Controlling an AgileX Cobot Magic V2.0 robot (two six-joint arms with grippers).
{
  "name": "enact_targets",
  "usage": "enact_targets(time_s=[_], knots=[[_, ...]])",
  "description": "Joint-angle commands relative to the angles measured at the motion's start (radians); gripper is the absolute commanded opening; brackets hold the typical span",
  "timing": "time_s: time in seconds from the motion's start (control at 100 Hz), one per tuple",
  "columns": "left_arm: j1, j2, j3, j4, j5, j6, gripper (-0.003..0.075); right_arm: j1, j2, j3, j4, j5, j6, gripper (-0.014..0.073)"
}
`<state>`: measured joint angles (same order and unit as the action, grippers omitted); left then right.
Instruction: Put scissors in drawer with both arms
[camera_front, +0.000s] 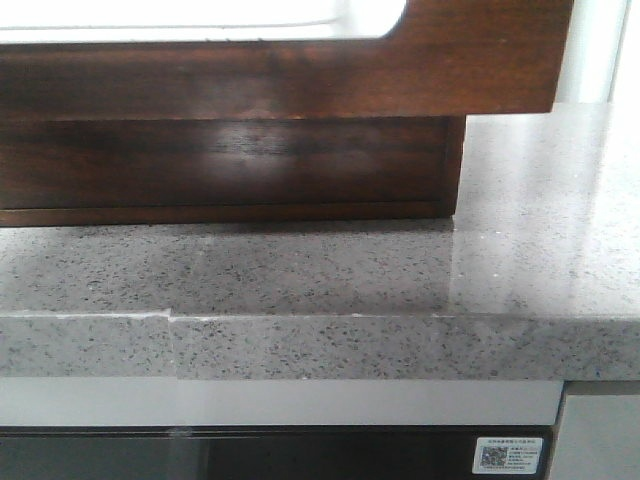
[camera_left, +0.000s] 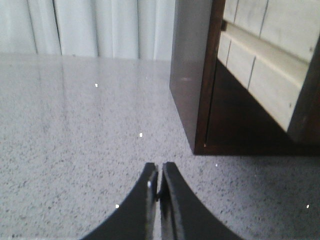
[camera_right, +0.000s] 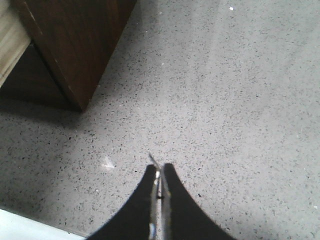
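In the front view you had neither arm in sight. The drawer (camera_front: 230, 150) filled the upper part of the picture, its dark glossy front carrying the wide white rounded area along its top edge, and it sat on the speckled grey countertop (camera_front: 540, 250). No scissors showed there, so from this view alone you could not have judged how either arm stood to the wood.

In the left wrist view your left gripper (camera_left: 160, 180) had its fingers pressed together with nothing between them. The dark wooden corner of the cabinet (camera_left: 192, 75) stood ahead of the fingertips and off to one side, apart from them, with pale slats (camera_left: 265, 65) visible inside. The risk here was that an empty, closed gripper had to spread before it could take any handle; driven forward as it was, it would likely have knocked the corner.

In the right wrist view your right gripper (camera_right: 160, 177) was closed on a thin metal sliver, seemingly the scissors (camera_right: 154, 162), whose point stuck out just past the fingertips. A dark wooden corner (camera_right: 75, 45) lay well ahead and to the side. So thin a hold could have let the blade twist or slip, and the point could have scratched the stone.
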<state>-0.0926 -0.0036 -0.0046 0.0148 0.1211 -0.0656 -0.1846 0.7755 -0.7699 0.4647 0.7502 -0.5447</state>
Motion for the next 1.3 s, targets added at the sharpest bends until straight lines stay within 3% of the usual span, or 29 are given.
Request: enact_targets(time_s=[0.0, 0.84, 0.95, 1.15, 1.29], knots=[[0.001, -0.033, 0.036, -0.015, -0.105, -0.009, -0.002, -0.006, -0.004, -0.025, 0.027, -0.049, -0.008, -0.0069], [0.001, -0.031, 0.036, -0.015, -0.109, -0.009, -0.002, 0.018, -0.045, -0.009, 0.027, -0.057, -0.008, -0.0069], [0.001, -0.031, 0.036, -0.015, -0.109, -0.009, -0.002, 0.032, -0.151, 0.087, 0.018, -0.212, -0.008, -0.0069], [0.001, -0.031, 0.036, -0.015, -0.109, -0.009, -0.002, 0.106, -0.465, 0.443, 0.018, -0.557, -0.008, -0.0069], [0.001, -0.031, 0.036, -0.015, -0.109, -0.009, -0.002, 0.115, -0.652, 0.601, 0.018, -0.612, -0.008, -0.0069]])
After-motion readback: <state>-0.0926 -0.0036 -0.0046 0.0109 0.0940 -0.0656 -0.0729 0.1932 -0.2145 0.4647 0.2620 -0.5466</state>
